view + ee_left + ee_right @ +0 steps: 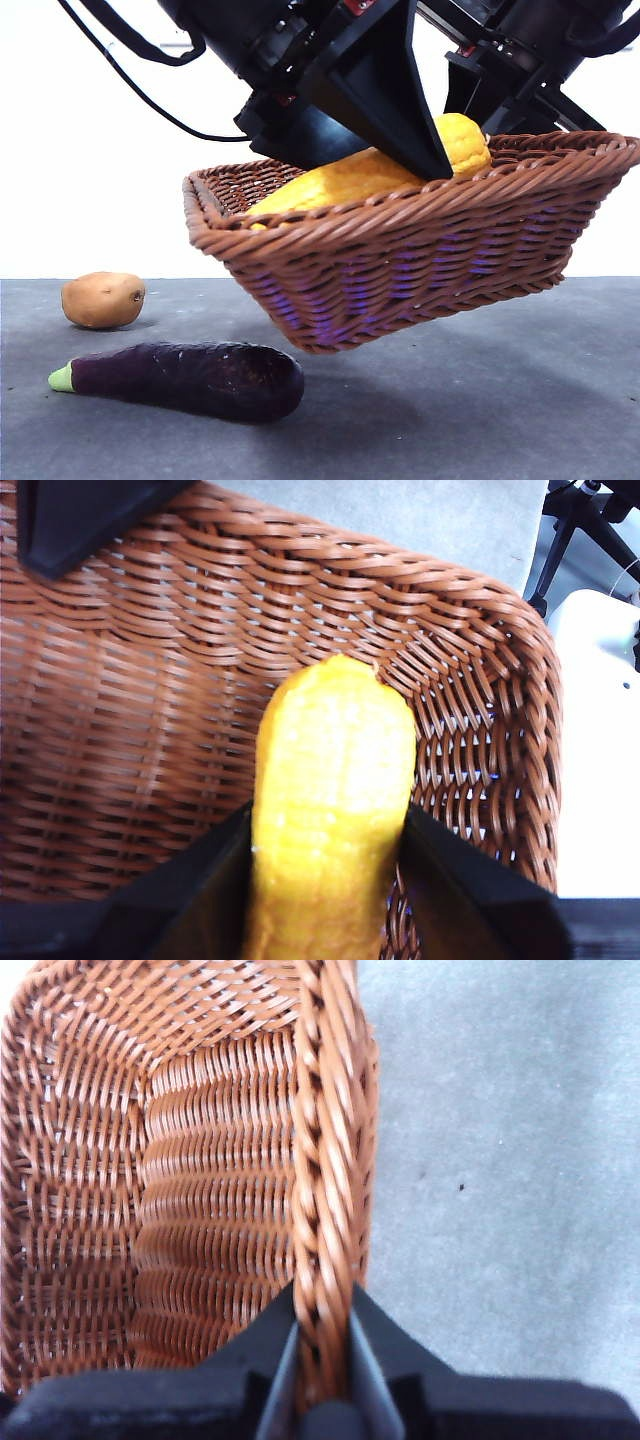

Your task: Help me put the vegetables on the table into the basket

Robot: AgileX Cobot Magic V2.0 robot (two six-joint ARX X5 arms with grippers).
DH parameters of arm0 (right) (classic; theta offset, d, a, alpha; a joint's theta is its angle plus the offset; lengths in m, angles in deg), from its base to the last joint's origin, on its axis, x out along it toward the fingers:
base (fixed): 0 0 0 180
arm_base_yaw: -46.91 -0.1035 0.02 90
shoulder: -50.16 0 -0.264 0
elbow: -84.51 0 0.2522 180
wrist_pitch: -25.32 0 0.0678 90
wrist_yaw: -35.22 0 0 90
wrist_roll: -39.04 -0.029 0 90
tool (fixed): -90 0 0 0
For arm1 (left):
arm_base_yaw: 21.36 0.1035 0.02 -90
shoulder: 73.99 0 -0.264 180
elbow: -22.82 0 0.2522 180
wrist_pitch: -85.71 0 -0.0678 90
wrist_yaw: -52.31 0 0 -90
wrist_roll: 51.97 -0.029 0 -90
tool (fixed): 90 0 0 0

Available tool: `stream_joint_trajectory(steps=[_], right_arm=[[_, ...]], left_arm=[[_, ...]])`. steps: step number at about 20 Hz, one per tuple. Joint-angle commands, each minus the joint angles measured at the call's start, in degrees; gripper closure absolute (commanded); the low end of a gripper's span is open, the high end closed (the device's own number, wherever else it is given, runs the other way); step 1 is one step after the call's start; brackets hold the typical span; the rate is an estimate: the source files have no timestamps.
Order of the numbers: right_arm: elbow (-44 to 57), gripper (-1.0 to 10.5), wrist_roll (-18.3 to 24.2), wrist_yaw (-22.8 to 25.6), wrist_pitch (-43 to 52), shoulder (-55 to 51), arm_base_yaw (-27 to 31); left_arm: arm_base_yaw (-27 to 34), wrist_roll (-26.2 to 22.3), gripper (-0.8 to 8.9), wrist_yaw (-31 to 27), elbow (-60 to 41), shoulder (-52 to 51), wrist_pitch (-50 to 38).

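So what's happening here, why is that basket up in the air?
The right gripper is shut on the rim of the basket and holds it tilted above the table. The left gripper grips the corn cob and has it inside the basket. The eggplant and the potato lie on the table, not yet in the basket.

Your left gripper reaches down inside the basket, jaws clamped on either side of the corn. Your right gripper pinches the basket's braided rim between its jaws and holds the basket tilted, clear of the table.
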Motion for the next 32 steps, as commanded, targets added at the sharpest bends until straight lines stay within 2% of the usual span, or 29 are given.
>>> stream_joint_trajectory(steps=[1, 8, 12, 14, 16, 18, 19, 21, 24, 26, 29, 32], right_arm=[[0.2, 9.6, -1.0, -0.5, 0.8, 0.0, -0.1], [0.2, 9.6, -0.9, -0.4, 0.8, 0.0, 0.0], [0.2, 9.6, 0.3, 0.5, 0.8, 0.0, 0.1], [0.2, 9.6, 0.6, 1.2, 0.7, 0.0, 0.2], [0.2, 9.6, 1.7, 1.7, 0.2, 0.0, 1.3], [0.2, 9.6, 2.4, 1.6, -0.4, -0.1, 3.3], [0.1, 9.6, 3.4, 1.4, -0.8, -0.1, 4.7], [0.0, 9.6, 5.3, 1.2, -1.8, -0.2, 7.3], [0.0, 9.6, 7.6, -0.7, -1.6, -0.2, 10.7], [0.0, 9.6, 9.1, -0.9, -1.6, -0.2, 11.7], [0.0, 9.6, 10.6, -1.7, -1.3, -0.2, 11.8], [0.0, 9.6, 11.5, -2.9, -1.5, -0.2, 11.8]], left_arm=[[-0.5, 0.5, 3.46, 0.2, -0.1, 0.4, -0.4], [-0.3, 1.8, 3.46, 0.0, 0.5, 0.1, -0.1], [1.1, 1.7, 3.46, -2.2, 7.3, -2.1, 8.1], [2.6, 1.5, 3.46, -6.9, 13.4, -2.9, 17.0], [4.8, 1.4, 3.46, -15.3, 19.0, -3.7, 25.0], [8.7, 1.9, 3.46, -24.5, 22.9, -4.8, 30.0], [11.7, 3.4, 3.45, -26.8, 24.3, -5.3, 31.4], [19.6, 7.0, 3.46, -25.8, 26.6, -5.4, 32.9], [32.9, 14.8, 3.45, -16.3, 26.8, -4.3, 30.5], [38.9, 20.1, 3.42, -14.8, 26.8, -1.9, 29.4], [43.7, 25.6, 3.42, -11.6, 26.8, 3.9, 28.4], [44.2, 30.8, 3.42, -10.4, 26.8, 10.5, 26.7]])
